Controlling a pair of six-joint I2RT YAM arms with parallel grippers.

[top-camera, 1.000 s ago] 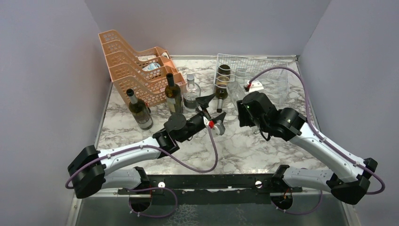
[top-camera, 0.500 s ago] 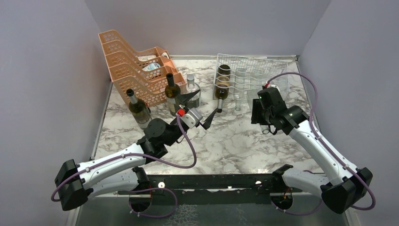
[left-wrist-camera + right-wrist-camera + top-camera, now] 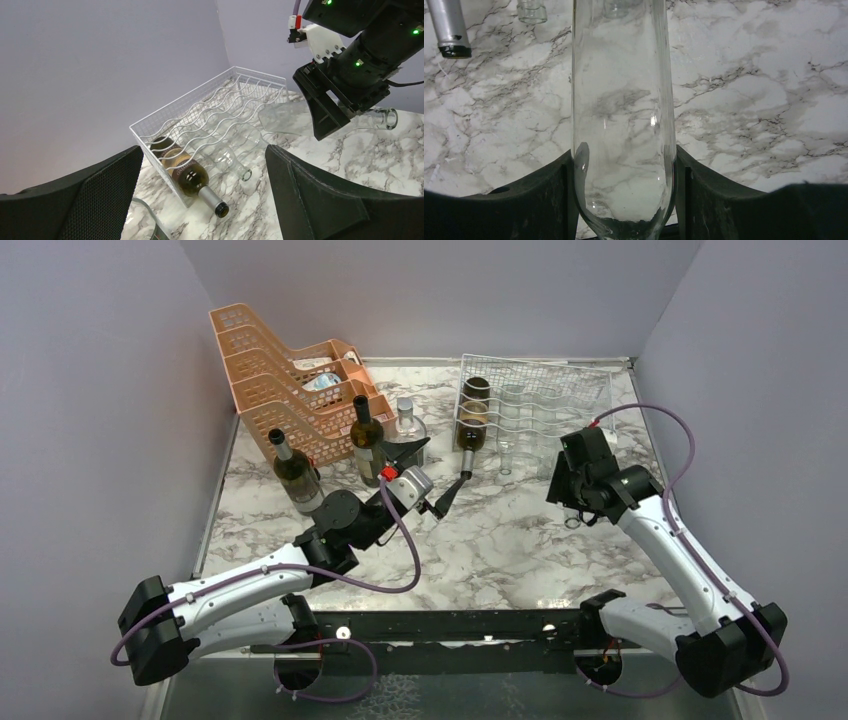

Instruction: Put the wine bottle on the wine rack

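The silver-white wire wine rack (image 3: pixel 570 390) stands at the back right and also shows in the left wrist view (image 3: pixel 215 102). A dark wine bottle (image 3: pixel 472 412) and a clear bottle (image 3: pixel 507 435) lie in its left cradles, necks toward me. My right gripper (image 3: pixel 560 480) is shut on another clear glass wine bottle (image 3: pixel 624 100), held level just in front of the rack's right half. In the left wrist view this bottle (image 3: pixel 285 117) has its base toward the rack. My left gripper (image 3: pixel 432 472) is open and empty, in mid-air left of the rack.
Orange perforated stacked trays (image 3: pixel 290 380) stand at the back left. In front of them stand two dark bottles (image 3: pixel 296 475) (image 3: pixel 368 440) and a clear one (image 3: pixel 405 425), close to my left gripper. Grey walls close in three sides.
My right arm has carried the clear bottle right and down in front of the rack. My left arm has moved slightly left and up and turned its wrist.
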